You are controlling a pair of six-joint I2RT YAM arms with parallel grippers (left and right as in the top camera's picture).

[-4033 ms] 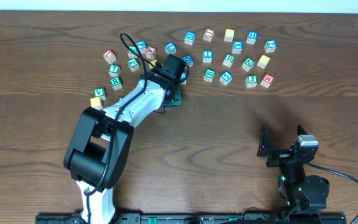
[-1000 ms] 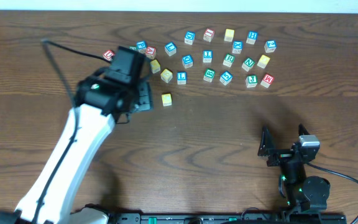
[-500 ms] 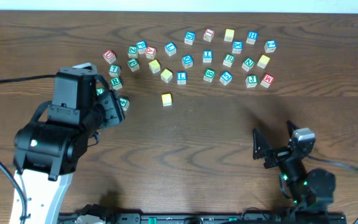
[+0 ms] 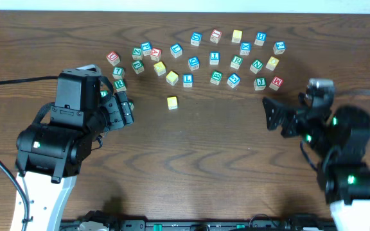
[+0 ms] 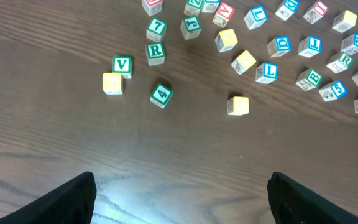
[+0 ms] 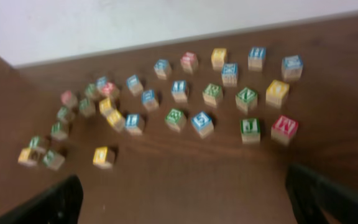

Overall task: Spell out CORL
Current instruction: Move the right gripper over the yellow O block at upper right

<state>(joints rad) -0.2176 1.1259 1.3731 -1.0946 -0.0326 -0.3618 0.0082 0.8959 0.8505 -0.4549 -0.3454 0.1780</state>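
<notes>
A lone yellow-topped cube (image 4: 172, 102) (image 5: 238, 105) sits apart, in front of the scattered alphabet cubes. Two more yellow-topped cubes (image 4: 160, 68) (image 5: 227, 39) lie just behind it, beside the blue L cube (image 4: 187, 79) (image 5: 266, 71). A green R cube (image 4: 119, 84) (image 5: 156, 51) lies at the left of the spread. My left gripper (image 4: 122, 109) (image 5: 180, 180) is open and empty, nearer than the cubes and to their left. My right gripper (image 4: 270, 114) (image 6: 182, 180) hangs open and empty at the right, facing the cubes.
Many other letter cubes spread along the back of the wooden table (image 4: 223, 147). A green V cube (image 5: 122, 65), a yellow cube (image 5: 112, 83) and a green 4 cube (image 5: 161, 94) lie close to my left gripper. A red M cube (image 4: 275, 82) marks the spread's right end.
My left arm has drawn back to the left from the lone yellow cube and its jaws have widened. My right arm has lifted and swung back toward the cubes.
</notes>
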